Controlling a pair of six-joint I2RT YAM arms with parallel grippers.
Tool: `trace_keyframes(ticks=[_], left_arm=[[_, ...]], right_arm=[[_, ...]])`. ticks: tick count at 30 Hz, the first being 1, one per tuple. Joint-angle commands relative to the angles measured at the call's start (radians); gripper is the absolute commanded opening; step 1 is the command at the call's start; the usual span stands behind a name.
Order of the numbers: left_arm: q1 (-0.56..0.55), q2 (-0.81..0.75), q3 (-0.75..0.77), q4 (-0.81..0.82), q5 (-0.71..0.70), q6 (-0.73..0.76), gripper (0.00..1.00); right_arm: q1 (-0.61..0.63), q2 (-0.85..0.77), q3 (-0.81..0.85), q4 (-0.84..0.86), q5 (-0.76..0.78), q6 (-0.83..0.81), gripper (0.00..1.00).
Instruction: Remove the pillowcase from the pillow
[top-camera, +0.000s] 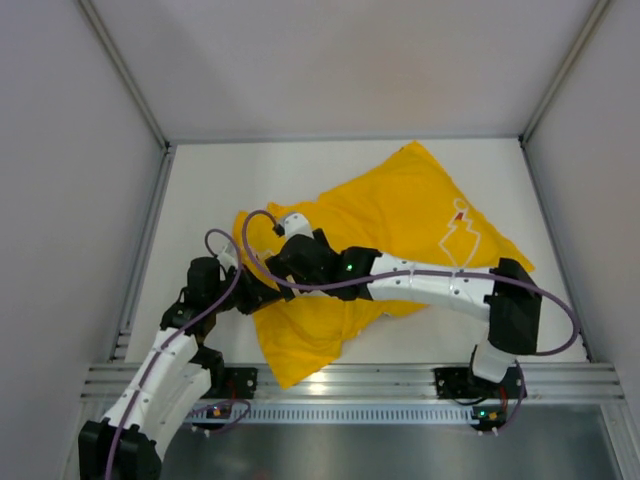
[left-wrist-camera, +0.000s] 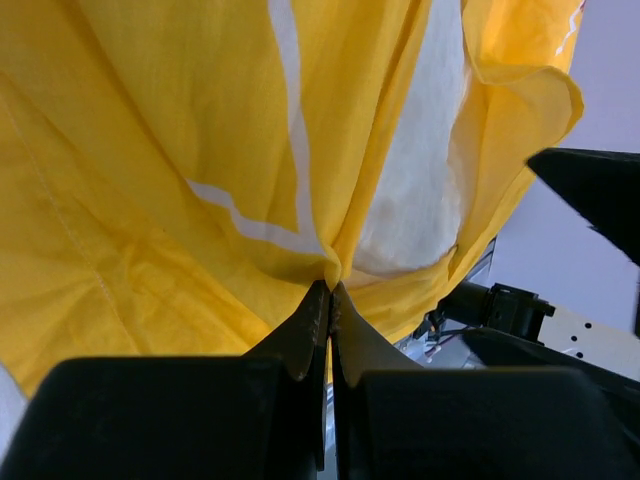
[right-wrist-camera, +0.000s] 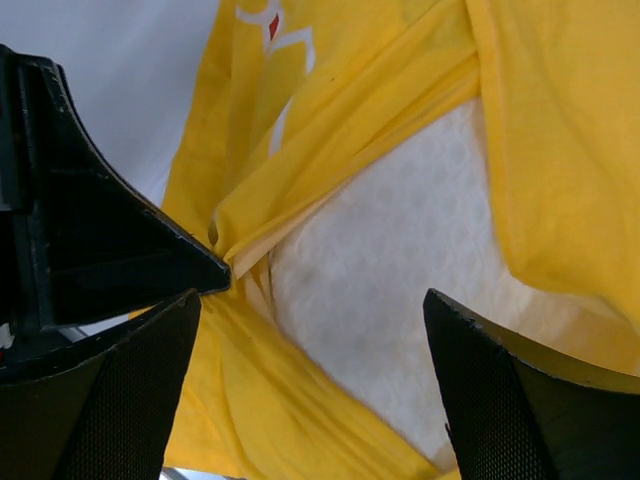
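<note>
The yellow pillowcase lies crumpled across the table, with a white outline print and a small red mark facing up. My left gripper is shut on a bunched fold of its edge, as the left wrist view shows. The cream quilted pillow shows through the case's opening, and also in the left wrist view. My right gripper is open and hovers over the bare pillow at that opening, holding nothing. In the top view the right gripper sits right beside the left one. The rest of the pillow is hidden inside the case.
White walls with metal frame posts close the table on the left, back and right. A slotted metal rail runs along the near edge, between the arm bases. Purple cables loop over both arms above the fabric.
</note>
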Motion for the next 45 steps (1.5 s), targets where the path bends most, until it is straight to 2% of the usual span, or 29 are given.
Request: trace_keyframes(ticks=[1, 5, 19, 29, 32, 33, 35, 37, 38, 39, 40, 45], left_arm=[[0.006, -0.01, -0.001, 0.007, 0.03, 0.012, 0.0], [0.006, -0.027, 0.016, -0.031, 0.015, 0.025, 0.0], [0.006, -0.063, 0.019, -0.079, 0.001, 0.047, 0.0], [0.006, -0.064, 0.016, -0.082, 0.013, 0.042, 0.0], [0.006, -0.07, 0.018, -0.082, 0.018, 0.039, 0.0], [0.006, -0.072, 0.019, -0.082, 0.019, 0.039, 0.0], [0.006, -0.083, 0.022, -0.082, 0.022, 0.035, 0.0], [0.008, -0.092, 0.027, -0.082, 0.032, 0.033, 0.0], [0.006, -0.095, 0.028, -0.082, 0.033, 0.029, 0.0], [0.006, -0.096, 0.03, -0.083, 0.041, 0.027, 0.0], [0.006, -0.099, 0.033, -0.082, 0.047, 0.026, 0.0], [0.006, -0.098, 0.042, -0.082, 0.078, 0.021, 0.0]], right_arm=[[0.015, 0.095, 0.074, -0.039, -0.002, -0.04, 0.88], [0.005, 0.125, 0.077, -0.08, 0.04, -0.023, 0.88], [-0.043, 0.208, 0.039, -0.08, -0.034, -0.089, 0.91], [-0.038, 0.287, -0.004, -0.05, -0.101, -0.062, 0.92], [-0.047, 0.312, -0.024, -0.011, -0.104, -0.039, 0.86], [-0.053, 0.319, -0.034, 0.001, -0.106, -0.028, 0.78], [-0.067, 0.327, -0.047, 0.027, -0.094, -0.014, 0.69], [-0.077, 0.33, -0.061, 0.065, -0.091, -0.002, 0.49], [-0.087, 0.33, -0.062, 0.075, -0.074, 0.004, 0.37], [-0.093, 0.327, -0.065, 0.087, -0.065, 0.018, 0.14], [-0.1, 0.324, -0.064, 0.088, -0.06, 0.02, 0.01], [-0.145, 0.24, -0.093, 0.136, -0.034, 0.081, 0.0]])
